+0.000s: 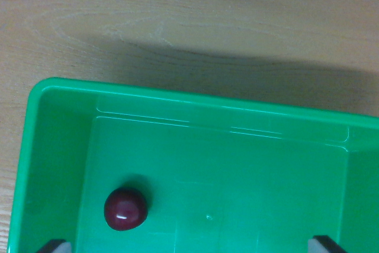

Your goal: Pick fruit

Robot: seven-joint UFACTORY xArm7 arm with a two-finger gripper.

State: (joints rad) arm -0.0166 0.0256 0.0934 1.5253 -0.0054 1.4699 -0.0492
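On the wrist view's left, the green plastic bin (56, 90) has its rounded corner, and its wall goes down the side. The bin sits on a light wooden table (177, 10). A dark shadow lies on the wood just above the bin's far rim.

A little way in from that left wall is the fruit. It is a small, round, dark red thing, maybe a cherry or a small plum (125, 208); I cannot tell which. It rests on the bin floor, near the left wall but not touching it, and it has a shiny spot on top. Nothing holds it.

At the bottom edge two dark tips of the gripper (192, 246) poke into the picture. One fingertip (54, 246) is low on the left, just beside the fruit. The other is far over on the wrist view's right. They are spread wide apart with nothing between them.

The rest of the bin floor looks bare.

I think the claw is wide so the fruit can fit between its tips. The fruit is off to the left, not in the middle, so the claw likely needs to slide left before it goes down.
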